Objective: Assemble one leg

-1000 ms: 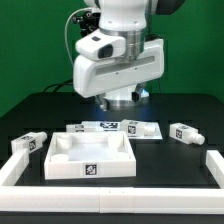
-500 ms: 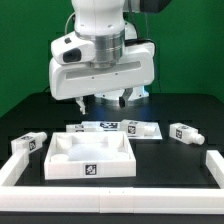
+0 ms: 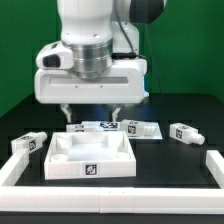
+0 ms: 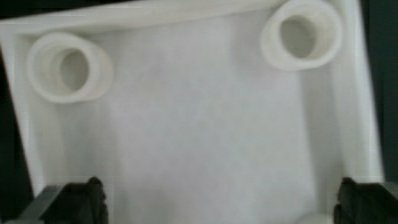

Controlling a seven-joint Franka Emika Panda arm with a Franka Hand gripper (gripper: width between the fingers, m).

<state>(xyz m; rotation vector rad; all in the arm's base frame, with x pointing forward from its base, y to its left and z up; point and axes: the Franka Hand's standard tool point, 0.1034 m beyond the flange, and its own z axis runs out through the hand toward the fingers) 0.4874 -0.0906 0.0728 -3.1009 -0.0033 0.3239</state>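
My gripper [image 3: 91,114] is open and empty, hanging above the far part of the large square white tray [image 3: 58,163]. One leg [image 3: 28,142], a small white peg-block with a tag, lies to the tray's left in the exterior view. Another leg [image 3: 185,132] lies at the right. In the wrist view the gripper [image 4: 217,204] has both dark fingertips [image 4: 73,201] spread wide over the tray floor [image 4: 196,120]. Two round sockets [image 4: 68,68] show in the tray's corners. No leg shows in the wrist view.
The marker board [image 3: 104,126] lies just behind the tray, partly under the gripper. A white rail [image 3: 110,206] runs along the table's front, with raised ends at the left [image 3: 16,168] and right [image 3: 212,163]. A green backdrop stands behind.
The arm has swung toward the exterior view's left and come lower and nearer the camera, so the open gripper now hangs over the tray's far side. The parts have not moved.
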